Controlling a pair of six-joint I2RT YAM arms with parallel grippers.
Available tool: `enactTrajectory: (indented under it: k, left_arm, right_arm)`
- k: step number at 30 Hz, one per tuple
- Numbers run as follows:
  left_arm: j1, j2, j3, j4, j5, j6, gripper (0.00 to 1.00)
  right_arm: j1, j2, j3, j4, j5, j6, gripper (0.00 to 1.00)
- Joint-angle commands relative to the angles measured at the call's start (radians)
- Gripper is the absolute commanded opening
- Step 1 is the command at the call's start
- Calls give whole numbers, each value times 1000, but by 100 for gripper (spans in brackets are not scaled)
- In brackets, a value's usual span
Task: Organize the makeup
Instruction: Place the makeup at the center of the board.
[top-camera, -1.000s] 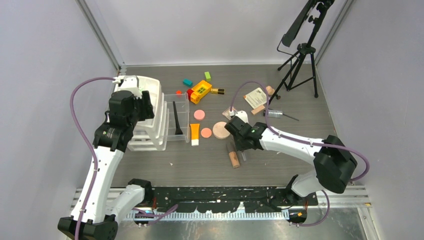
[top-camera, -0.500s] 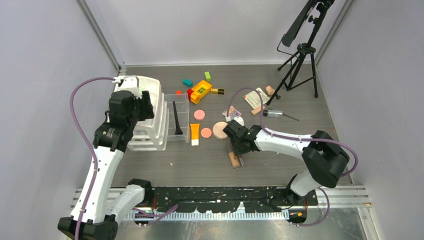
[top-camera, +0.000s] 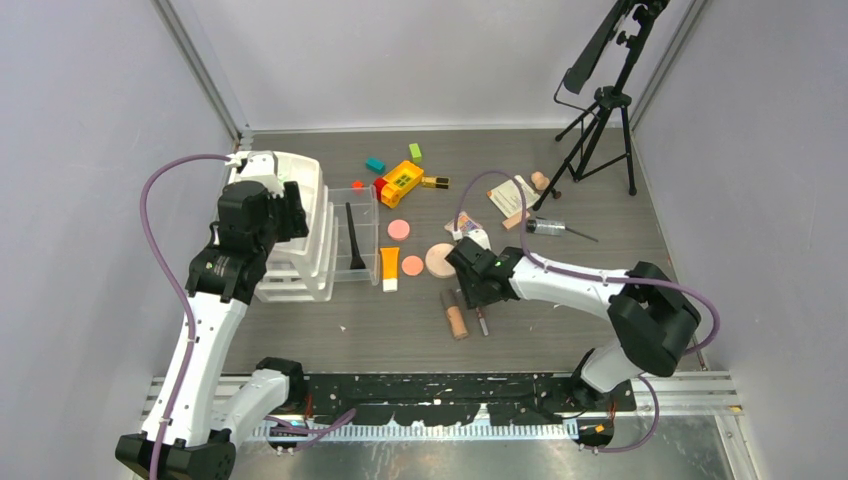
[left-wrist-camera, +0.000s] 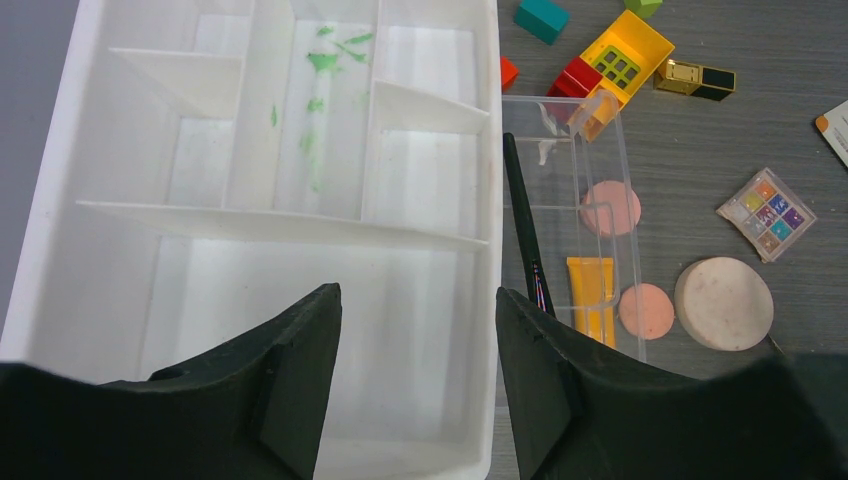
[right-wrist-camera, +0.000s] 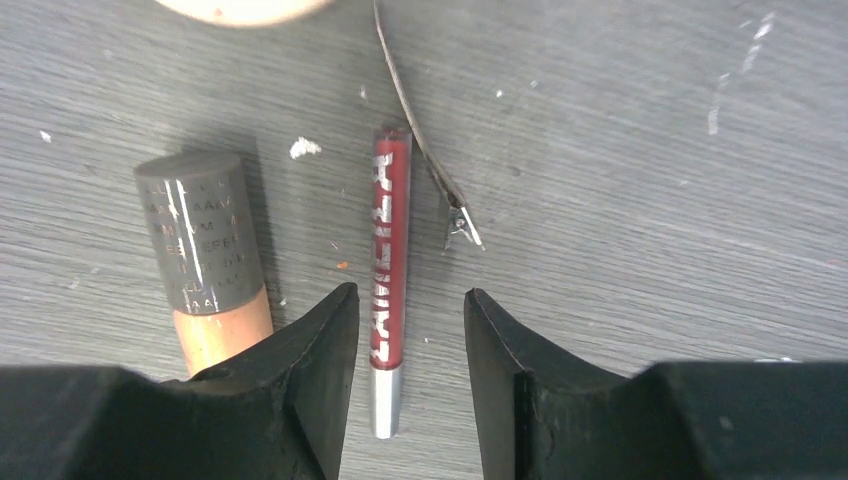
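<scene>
Surface: dark grey wood-grain table, flecked white near the right arm.
Room: pale lilac walls on three sides; black tripod at the back right.
Storage: white divided tray at the left, with a clear box just beside it holding the black brush.
Right gripper: low over the table, fingers partway apart, gripping nothing.
Red pencil: flat on the table, its silver end between those fingers, a gap on each side.
Beige tube: grey-capped, lying alongside the pencil, just outside one finger.
Left gripper: above the white tray, fingers moderately spread, empty.
Other makeup: orange tube and round compacts lie between the clear box and the right gripper.
</scene>
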Motion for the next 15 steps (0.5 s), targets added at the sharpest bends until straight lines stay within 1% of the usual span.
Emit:
enactTrajectory:
  k: [1, 9, 15]
  left_arm:
    - [5, -3, 0, 43, 12, 8, 60]
    - [5, -3, 0, 43, 15, 8, 60]
    - [5, -5, 0, 42, 12, 9, 60]
  right_arm:
    - [-13, -82, 77, -20, 105, -12, 48]
    - [-91, -8, 168, -8, 120, -45, 49]
    - [-121, 44, 219, 46, 122, -50, 57]
